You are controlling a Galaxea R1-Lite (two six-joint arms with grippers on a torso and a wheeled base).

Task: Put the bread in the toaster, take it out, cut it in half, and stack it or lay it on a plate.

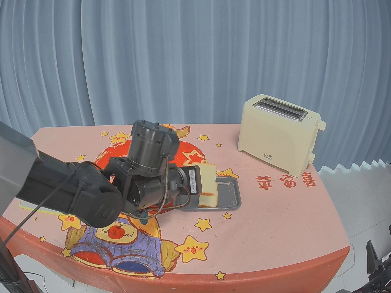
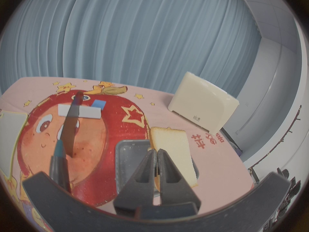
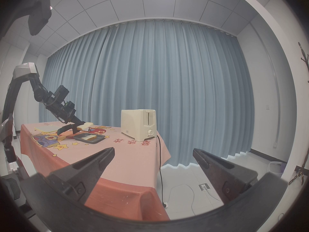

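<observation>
My left gripper (image 1: 200, 184) is shut on a pale bread slice (image 1: 208, 176) and holds it on edge just above the grey tray (image 1: 230, 194). In the left wrist view the fingers (image 2: 146, 169) pinch the bread slice (image 2: 172, 149) at its left edge over the tray (image 2: 128, 158). A second slice (image 1: 209, 201) stays in the tray below. The cream toaster (image 1: 279, 133) stands at the table's back right, slots empty. My right gripper (image 3: 154, 160) is open, low and off the table's right side, well away from the toaster (image 3: 138, 124).
A knife with a teal handle (image 2: 66, 139) lies on the apple picture of the cloth, left of the tray. A pale flat board (image 2: 9, 136) sits at the table's left edge. The toaster's cord (image 3: 160, 165) hangs to the floor.
</observation>
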